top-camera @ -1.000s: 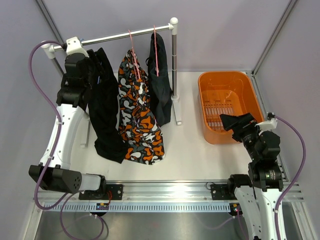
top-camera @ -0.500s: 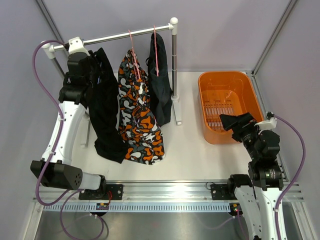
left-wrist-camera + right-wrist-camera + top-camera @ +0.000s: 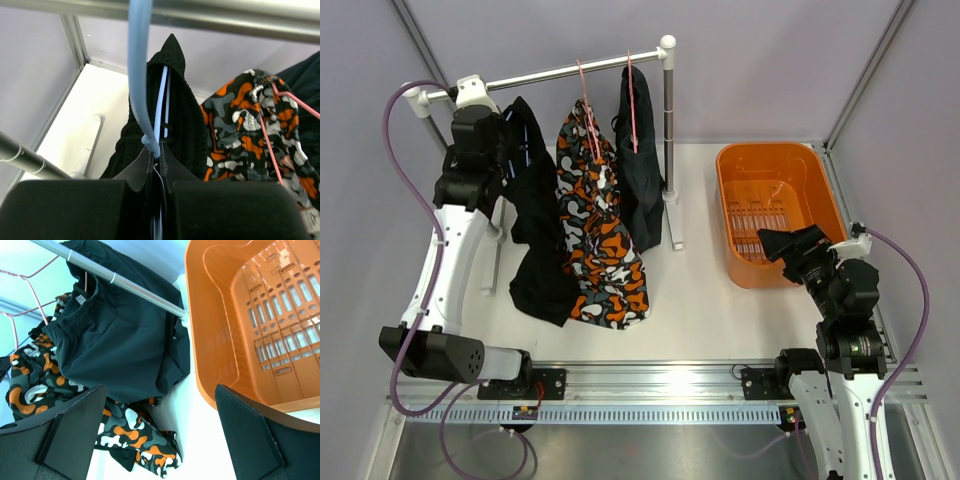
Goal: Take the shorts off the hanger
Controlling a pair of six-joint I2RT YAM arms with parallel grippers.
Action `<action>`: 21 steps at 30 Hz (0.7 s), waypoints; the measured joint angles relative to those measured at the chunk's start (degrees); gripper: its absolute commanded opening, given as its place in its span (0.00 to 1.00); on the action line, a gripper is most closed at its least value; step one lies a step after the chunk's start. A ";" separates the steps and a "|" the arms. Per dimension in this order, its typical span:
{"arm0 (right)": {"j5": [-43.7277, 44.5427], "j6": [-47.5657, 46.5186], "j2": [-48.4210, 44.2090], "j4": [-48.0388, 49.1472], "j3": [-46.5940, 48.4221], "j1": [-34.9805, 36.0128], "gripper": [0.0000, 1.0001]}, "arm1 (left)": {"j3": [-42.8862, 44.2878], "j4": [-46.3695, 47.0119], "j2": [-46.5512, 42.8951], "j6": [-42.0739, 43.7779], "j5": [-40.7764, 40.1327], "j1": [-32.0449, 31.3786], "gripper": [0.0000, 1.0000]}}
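Three pairs of shorts on a chrome rail (image 3: pixel 560 72) at the back left of the white table (image 3: pixel 710 300), seen from above. At the near-left corner, left arm raised steeply from its base, forearm slanting up along the left side, wrist just under the rail's left end. At its tip, left gripper (image 3: pixel 156 159) pinched shut on the neck of the left black shorts' hanger, fingertips meeting where the blue hanger (image 3: pixel 139 75) runs down between them. At near right, right arm folded low over its base, wrist aimed back and left. Spread wide and holding nothing, right gripper (image 3: pixel 160 405) just off the near edge of the orange basket (image 3: pixel 825 195).

Long axis of the left black shorts vertical: waistband up at the claw, upper cloth bunched, hems down toward the table. Beside them in the middle, camouflage shorts (image 3: pixel 598 250) on a pink hanger (image 3: pixel 586 95), waist up, legs down and fanned toward the camera, overlapping the black pair's lower edge. Farthest along, right black shorts (image 3: pixel 640 170) on a second pink hanger (image 3: pixel 631 100) next to the rail's right post, likewise waist up and hems down, touching the camouflage pair.
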 measured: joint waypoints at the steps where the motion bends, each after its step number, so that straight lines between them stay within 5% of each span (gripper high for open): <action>1: -0.28 -0.09 0.04 0.02 0.00 0.00 1.00 | 0.09 -0.70 -0.42 0.02 0.37 0.00 0.00; 11: -0.70 -1.01 2.25 0.13 -0.02 0.00 0.99 | 3.48 -7.58 -7.23 -0.26 3.37 0.00 0.00; 21: -5.25 -6.93 5.86 0.68 0.37 -0.02 0.99 | -5.64 -11.19 -16.92 0.52 5.49 -4.07 0.00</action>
